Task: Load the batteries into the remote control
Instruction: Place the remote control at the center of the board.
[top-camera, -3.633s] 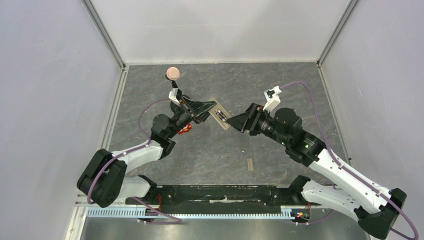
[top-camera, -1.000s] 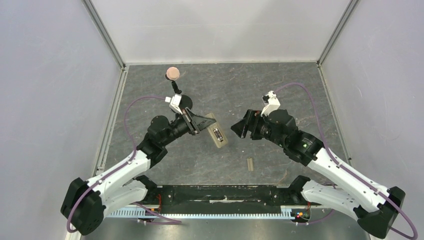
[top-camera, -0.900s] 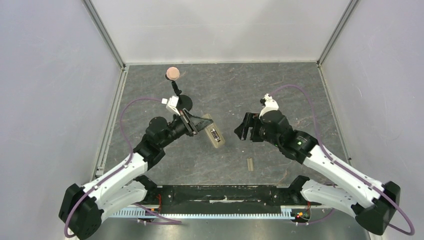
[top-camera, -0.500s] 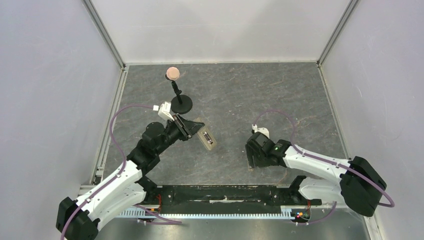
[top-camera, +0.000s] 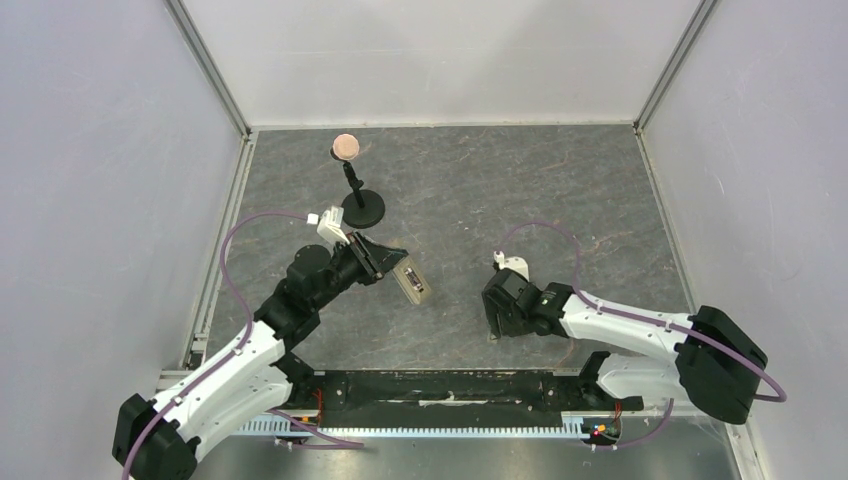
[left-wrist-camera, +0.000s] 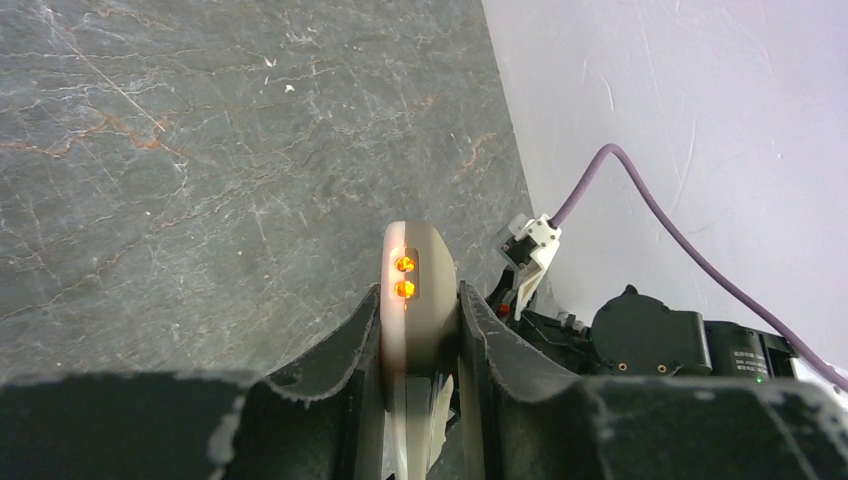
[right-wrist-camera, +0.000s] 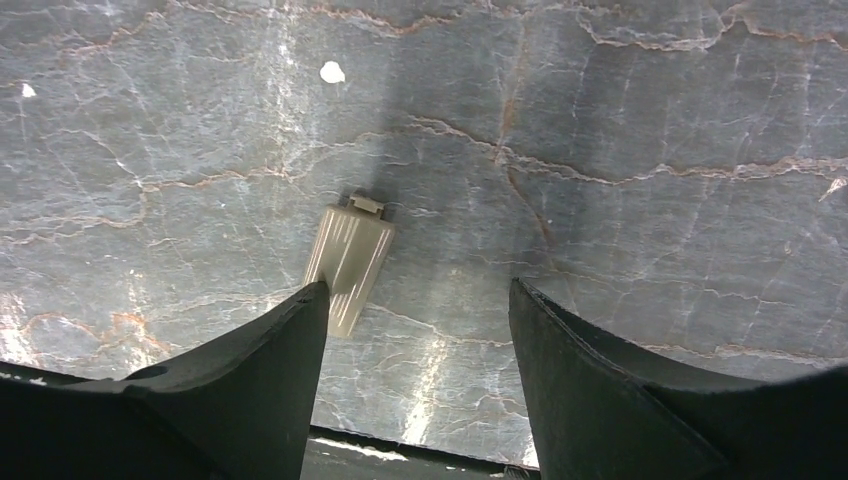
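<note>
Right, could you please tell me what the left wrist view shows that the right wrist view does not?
Only the left wrist view: the remote control clamped edge-on in the left gripper, with two orange dots at its far end. Beyond it are the right arm and a purple cable against the pale wall.
Only the right wrist view: the small beige cover piece, lying flat on the table between the fingers of the open right gripper, nearer one of them.
Both: the grey veined table.
</note>
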